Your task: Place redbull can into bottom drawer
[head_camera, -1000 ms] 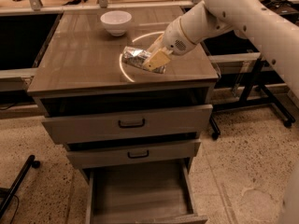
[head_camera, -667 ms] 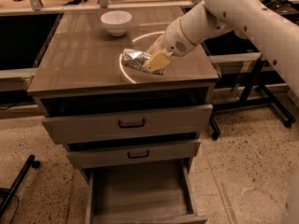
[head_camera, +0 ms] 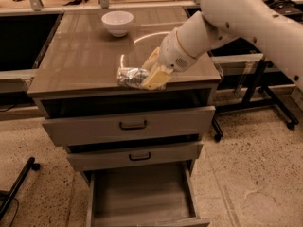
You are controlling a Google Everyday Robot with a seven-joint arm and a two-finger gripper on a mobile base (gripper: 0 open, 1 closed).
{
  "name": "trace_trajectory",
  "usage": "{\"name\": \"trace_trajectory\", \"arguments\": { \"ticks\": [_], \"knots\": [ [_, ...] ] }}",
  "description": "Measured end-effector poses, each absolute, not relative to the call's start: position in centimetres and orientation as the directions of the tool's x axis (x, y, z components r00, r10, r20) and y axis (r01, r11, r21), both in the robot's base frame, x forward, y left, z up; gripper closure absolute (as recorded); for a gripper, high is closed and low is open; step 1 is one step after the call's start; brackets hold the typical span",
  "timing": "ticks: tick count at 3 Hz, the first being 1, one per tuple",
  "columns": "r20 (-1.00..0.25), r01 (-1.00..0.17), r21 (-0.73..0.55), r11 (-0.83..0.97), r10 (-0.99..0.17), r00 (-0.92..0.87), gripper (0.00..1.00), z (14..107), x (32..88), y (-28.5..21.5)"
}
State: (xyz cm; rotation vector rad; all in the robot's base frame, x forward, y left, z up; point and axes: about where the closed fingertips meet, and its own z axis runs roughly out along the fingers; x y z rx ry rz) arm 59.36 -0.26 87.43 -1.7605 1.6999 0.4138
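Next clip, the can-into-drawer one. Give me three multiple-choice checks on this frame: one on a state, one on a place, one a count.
1. The bottom drawer is:
A pulled open; B pushed shut; C taken out of the cabinet.
2. Where is the redbull can?
A inside the bottom drawer; B at the front edge of the cabinet top, in the hand; C on the floor.
3. How many drawers show a dark handle?
A one; B two; C four.

Answers:
1 A, its bare wooden inside is in full view.
2 B, the hand is closed on the can's right end, above the drawers.
3 B, the top drawer and the middle drawer each carry one.
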Motion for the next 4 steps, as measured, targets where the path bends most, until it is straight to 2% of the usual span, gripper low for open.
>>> {"name": "trace_trajectory", "arguments": {
  "ticks": [2,3,4],
  "knots": [
    [-0.647,-0.981,-0.194,-0.018,-0.749,0.142,1.00,81.8,54.0,0.4],
    [-0.700,-0.992,-0.127,0.018,-0.710,0.077,1.00,77.7,52.3,0.3],
    [-0.700,-0.992,-0.123,0.022,-0.711,0.071,1.00,77.5,52.2,0.2]
  ]
}}
